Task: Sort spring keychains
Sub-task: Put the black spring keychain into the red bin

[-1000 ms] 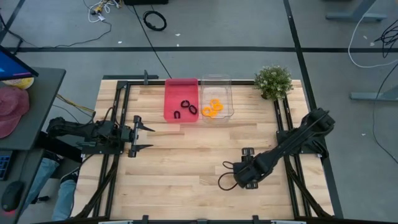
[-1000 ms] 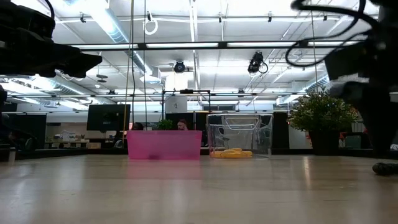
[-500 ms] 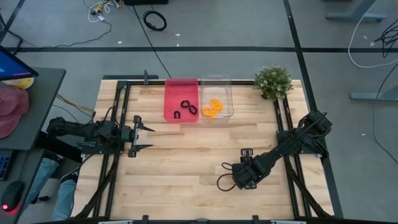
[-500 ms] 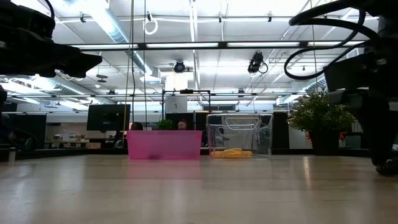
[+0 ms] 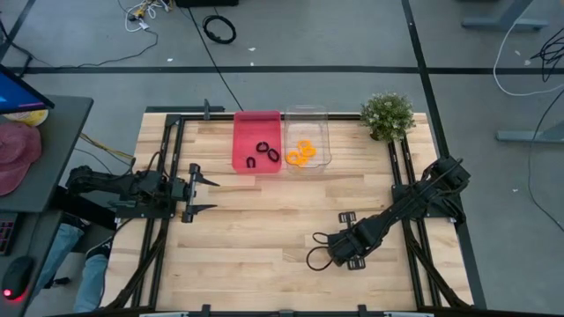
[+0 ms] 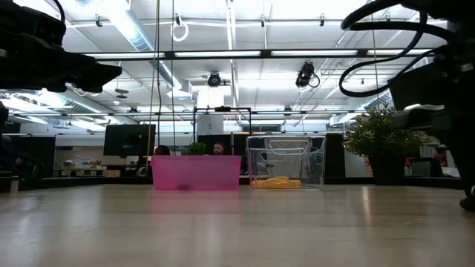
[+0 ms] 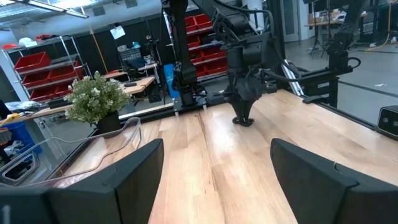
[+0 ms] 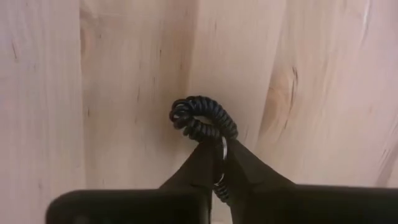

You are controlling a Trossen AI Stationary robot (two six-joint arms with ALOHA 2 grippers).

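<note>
Right gripper (image 8: pixel 221 163) pinches a black keychain (image 8: pixel 202 118) against the table's (image 5: pixel 247 238) near-right area, left gripper (image 5: pixel 201 195) waiting open at left, a pickup likely calling next for a lift toward the pink bin (image 5: pixel 245 130).

Both arms are black throughout. The left arm (image 5: pixel 115 187) is a chain of blocky links ending in two thin, pointed fingers (image 5: pixel 208 182). The right arm (image 5: pixel 414 201) is a long slim link with a black cable (image 5: pixel 317 253) looping from its wrist. Its fingers (image 8: pixel 198 171) are matte, tapering wedges.
</note>
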